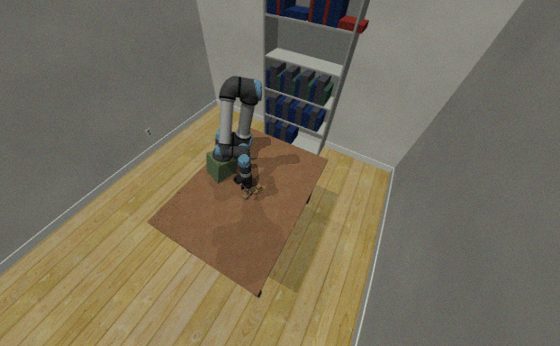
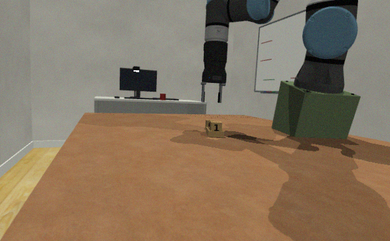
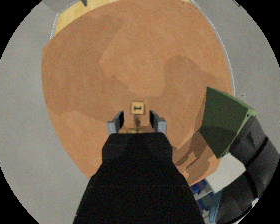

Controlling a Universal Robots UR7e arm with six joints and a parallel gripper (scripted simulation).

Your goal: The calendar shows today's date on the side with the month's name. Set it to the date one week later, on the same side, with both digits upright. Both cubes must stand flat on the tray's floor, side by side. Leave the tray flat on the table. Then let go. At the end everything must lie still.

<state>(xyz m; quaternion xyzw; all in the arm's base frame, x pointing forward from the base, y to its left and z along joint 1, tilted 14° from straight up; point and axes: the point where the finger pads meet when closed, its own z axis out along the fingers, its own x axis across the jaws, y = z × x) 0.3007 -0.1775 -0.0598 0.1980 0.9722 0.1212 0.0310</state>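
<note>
The small wooden tray stands on the table in the exterior view. A wooden cube shows an upright black 1 there and appears to be at the tray. Another wooden piece shows behind it at the left, with a dark mark too small to read. In the wrist view a wooden cube lies just ahead of the fingertips with a dark sideways mark on top; other wooden parts are mostly hidden by my gripper. My gripper is open and empty, pointing down well above the tray. The month's name is not readable.
The arm's green base block stands on the brown table, to the right of the tray in the exterior view. A shelf stands behind the table in the top view. Arm shadows cross the table.
</note>
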